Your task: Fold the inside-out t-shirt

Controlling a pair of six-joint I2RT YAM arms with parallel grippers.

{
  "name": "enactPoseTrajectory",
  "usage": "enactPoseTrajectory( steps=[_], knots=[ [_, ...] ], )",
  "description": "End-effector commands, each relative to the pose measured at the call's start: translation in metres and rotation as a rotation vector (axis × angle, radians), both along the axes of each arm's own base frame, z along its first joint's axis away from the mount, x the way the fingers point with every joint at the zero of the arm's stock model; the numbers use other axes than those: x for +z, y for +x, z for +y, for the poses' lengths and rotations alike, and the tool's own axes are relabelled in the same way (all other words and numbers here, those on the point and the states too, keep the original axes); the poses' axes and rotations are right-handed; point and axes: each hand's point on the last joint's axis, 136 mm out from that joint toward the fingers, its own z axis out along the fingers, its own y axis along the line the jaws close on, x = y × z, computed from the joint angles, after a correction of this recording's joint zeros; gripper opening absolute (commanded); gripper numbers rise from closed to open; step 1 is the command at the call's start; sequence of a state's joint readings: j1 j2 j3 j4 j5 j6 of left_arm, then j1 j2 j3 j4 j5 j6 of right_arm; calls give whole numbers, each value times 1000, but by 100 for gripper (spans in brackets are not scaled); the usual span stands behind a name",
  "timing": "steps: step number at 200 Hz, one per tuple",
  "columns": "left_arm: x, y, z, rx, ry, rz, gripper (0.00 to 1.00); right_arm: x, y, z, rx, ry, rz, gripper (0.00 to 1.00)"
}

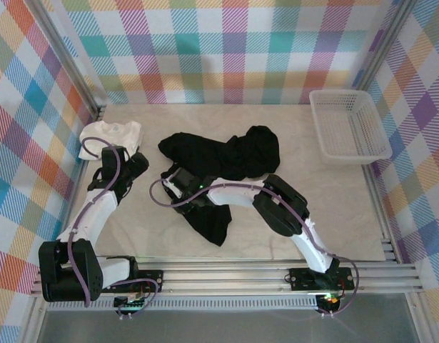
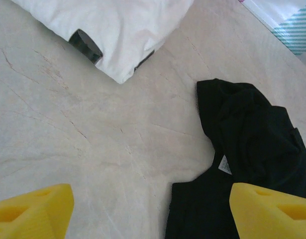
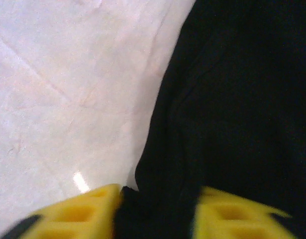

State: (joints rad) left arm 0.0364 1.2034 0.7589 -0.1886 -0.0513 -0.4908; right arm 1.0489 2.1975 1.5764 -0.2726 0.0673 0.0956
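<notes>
The walls (image 1: 226, 50) are checked in many colours. The table (image 1: 333, 214) is pale stone with thin lines in it.

The black shirt (image 1: 226, 153) lies crumpled in the middle of the table. One part of it runs toward the near edge.

The right arm (image 1: 276, 204) reaches left across that part. The right jaws are narrow and pinch a fold at the shirt's left edge. In the right wrist view, black cloth fills the gap between the two yellow fingers (image 3: 78, 214), and bare table lies to the left.

The left arm (image 1: 98, 207) points up the left side of the table. The left jaws are wide and hold nothing. They sit just left of the black shirt, between it and the white shirt (image 1: 108, 136). In the left wrist view, one finger (image 2: 33, 209) is over bare table and the other is over the black shirt's edge.

The basket (image 1: 347, 125) is white and stands at the far right of the table, well apart from the black shirt. Nothing is in it.

The white shirt lies folded at the far left. A small white tag (image 2: 224, 165) shows on the black shirt.
</notes>
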Motion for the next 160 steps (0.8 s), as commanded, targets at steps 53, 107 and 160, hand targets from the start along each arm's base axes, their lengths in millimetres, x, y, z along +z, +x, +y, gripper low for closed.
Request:
enactPoseTrajectory(
  steps=[53,107,160],
  knots=[
    [32,-19,-79,-350,-81,-195,81,169,-28,-186,-57,392,130,0],
    [32,-53,-182,-820,6,-296,74,236,36,-238,-282,613,191,0],
    [18,-130,-263,-1198,229,-416,74,282,68,-218,-300,773,260,0]
  ],
)
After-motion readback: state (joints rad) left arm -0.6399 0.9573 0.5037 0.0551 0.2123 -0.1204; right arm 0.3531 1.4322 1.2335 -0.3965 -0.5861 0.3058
